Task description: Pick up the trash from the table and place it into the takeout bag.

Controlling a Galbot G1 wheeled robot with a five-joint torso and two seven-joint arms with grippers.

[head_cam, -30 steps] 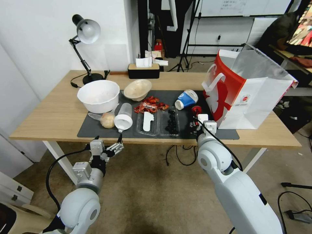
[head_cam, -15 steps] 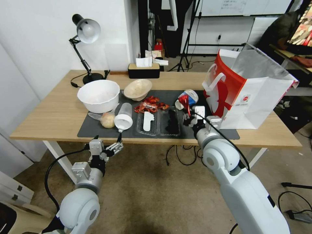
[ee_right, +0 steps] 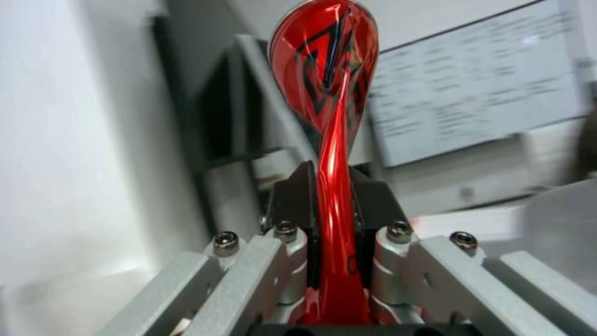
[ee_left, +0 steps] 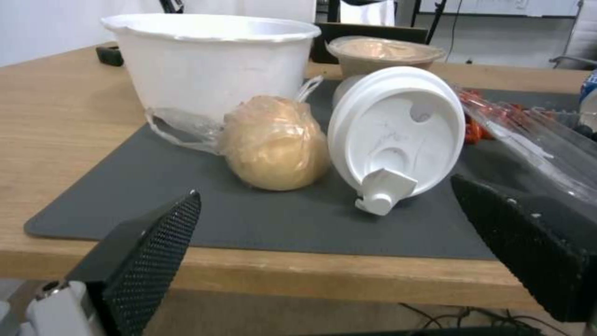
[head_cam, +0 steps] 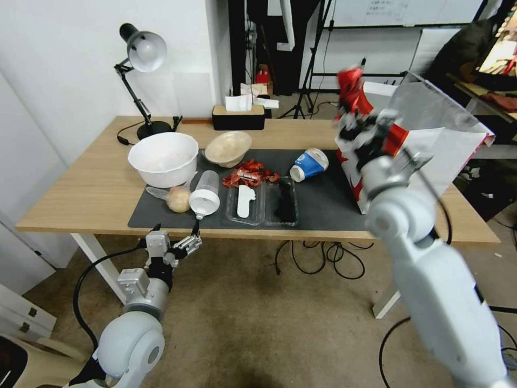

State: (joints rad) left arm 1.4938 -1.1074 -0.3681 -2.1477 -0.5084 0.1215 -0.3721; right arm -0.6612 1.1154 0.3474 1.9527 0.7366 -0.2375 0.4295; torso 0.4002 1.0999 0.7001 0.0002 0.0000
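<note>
Up in the upper right of the head view, the right pincer (head_cam: 360, 119) has lifted the squashed red soda can (head_cam: 350, 86) off the table (head_cam: 75, 199) to the big red-and-white takeout bag (head_cam: 425, 145), so dropping looks next. Its wrist view shows the can pinched flat. Low on the left, the left pincer (head_cam: 186, 242) waits spread.

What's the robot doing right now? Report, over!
Right gripper shut on squashed red can, raised beside takeout bag. Left gripper open, waiting at the table's front edge. Nothing blocking the bag's mouth.
</note>
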